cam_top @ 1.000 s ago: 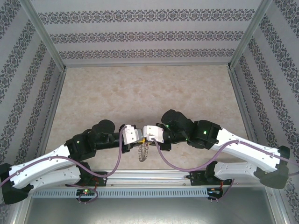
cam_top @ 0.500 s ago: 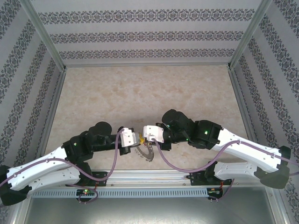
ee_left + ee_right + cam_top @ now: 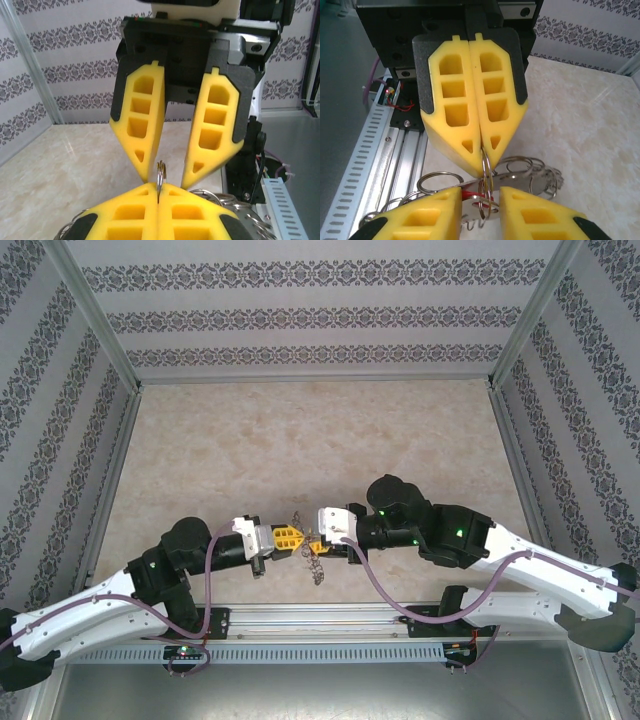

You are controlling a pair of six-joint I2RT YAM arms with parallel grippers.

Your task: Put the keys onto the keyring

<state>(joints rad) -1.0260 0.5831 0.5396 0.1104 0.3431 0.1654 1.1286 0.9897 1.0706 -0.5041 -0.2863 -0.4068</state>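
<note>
Yellow-padded left gripper (image 3: 159,190) is clamped tight on the keyring (image 3: 160,170), pinching its wire edge-on above the table's (image 3: 300,430) near edge, about mid-width. Red-headed key (image 3: 473,191) sits among the loops hanging just under that pinch; can't tell if it's threaded on. Right gripper (image 3: 480,197) faces it tip to tip, jaws parted, straddling the ring, not gripping.

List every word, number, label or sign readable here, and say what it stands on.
None can be read.
The wallpaper bears only ornament, no letters.
The yellow fingers are blank.
Any stamp on the keyring is too small to tell.
</note>
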